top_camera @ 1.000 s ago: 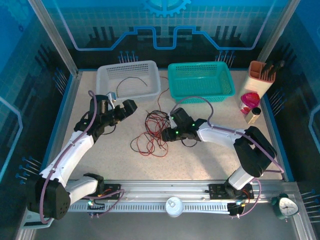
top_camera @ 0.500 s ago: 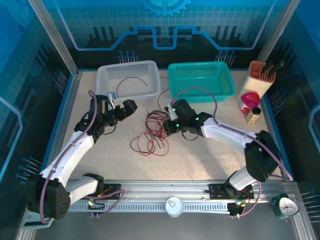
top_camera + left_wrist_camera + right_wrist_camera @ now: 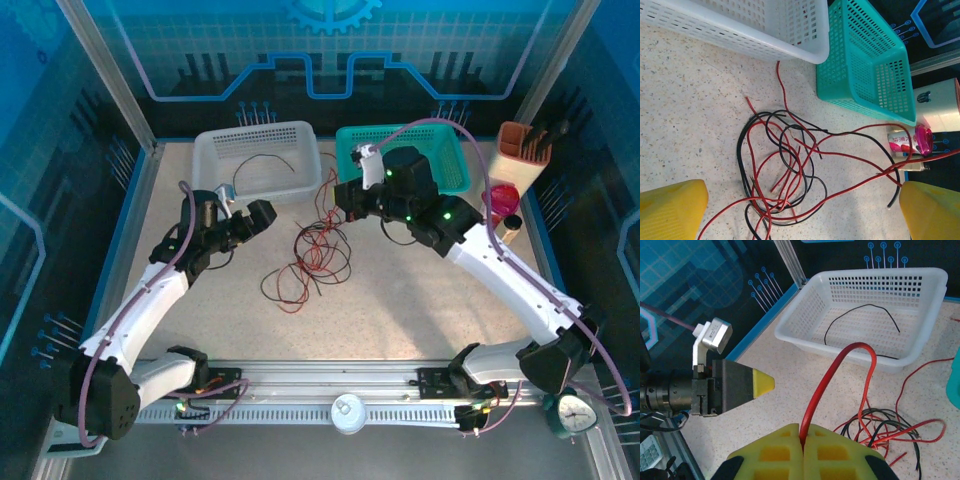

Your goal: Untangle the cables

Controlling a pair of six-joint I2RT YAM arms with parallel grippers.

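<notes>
Your right gripper [image 3: 802, 442] has its yellow fingers [image 3: 775, 455] pressed together on one red cable [image 3: 821, 390], which arcs up out of the grip and drops to the tangle of cables [image 3: 312, 258]. That tangle lies on the table [image 3: 420, 300] between the two arms, just in front of the white basket [image 3: 207, 152] and the teal basket [image 3: 345, 172]. Your left gripper [image 3: 243, 214] hangs beside the tangle, fingers [image 3: 670, 210] spread wide and holding nothing. One loose black cable [image 3: 866, 305] lies inside the white basket.
</notes>
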